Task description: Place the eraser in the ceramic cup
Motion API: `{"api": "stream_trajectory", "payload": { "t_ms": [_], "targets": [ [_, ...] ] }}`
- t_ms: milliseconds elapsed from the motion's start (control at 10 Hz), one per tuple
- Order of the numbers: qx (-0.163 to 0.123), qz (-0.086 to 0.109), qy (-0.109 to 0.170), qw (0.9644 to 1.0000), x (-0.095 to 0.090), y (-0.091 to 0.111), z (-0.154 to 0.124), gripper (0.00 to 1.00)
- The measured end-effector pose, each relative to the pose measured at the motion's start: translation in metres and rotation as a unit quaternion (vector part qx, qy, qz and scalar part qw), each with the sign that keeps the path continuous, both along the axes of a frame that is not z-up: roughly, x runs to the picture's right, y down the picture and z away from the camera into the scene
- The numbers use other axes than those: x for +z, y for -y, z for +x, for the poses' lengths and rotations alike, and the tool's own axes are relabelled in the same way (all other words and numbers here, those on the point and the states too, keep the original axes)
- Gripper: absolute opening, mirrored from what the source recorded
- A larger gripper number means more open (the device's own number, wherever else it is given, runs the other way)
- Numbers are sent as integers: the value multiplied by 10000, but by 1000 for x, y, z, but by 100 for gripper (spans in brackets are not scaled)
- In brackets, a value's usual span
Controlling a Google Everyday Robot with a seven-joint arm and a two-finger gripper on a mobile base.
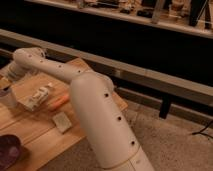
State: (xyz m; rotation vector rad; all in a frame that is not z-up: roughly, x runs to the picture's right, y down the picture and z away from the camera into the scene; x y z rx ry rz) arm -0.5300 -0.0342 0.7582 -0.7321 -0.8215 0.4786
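Note:
My white arm (pixel 95 115) rises from the bottom centre and reaches left across the wooden table (pixel 95 75). Its wrist (pixel 17 62) ends at the picture's left edge, where the gripper (pixel 4 81) hangs, mostly cut off by the frame. Directly below it a pale round shape at the edge looks like the ceramic cup (pixel 7 98), only partly in view. The eraser is hidden or out of view.
A white labelled tube (pixel 37 95) lies left of centre on the table. A thin orange pen (pixel 59 102) lies beside it, and a beige speckled block (pixel 62 121) sits nearer the front. A dark purple bowl (pixel 7 151) is at the bottom left. A dark shelf wall runs behind the table.

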Motion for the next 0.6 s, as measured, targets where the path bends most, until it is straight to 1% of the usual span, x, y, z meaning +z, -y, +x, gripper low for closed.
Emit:
{"api": "stream_trajectory", "payload": {
  "t_ms": [100,200,300,600],
  "targets": [
    [48,-125,62,9999,0,-2,-1,0],
    [76,-181,90,9998,0,-3,-1,0],
    [127,-299,143,9994,1,-5,-2,0],
    [190,-480,218,9984,6,-11,-1,0]
  ]
}}
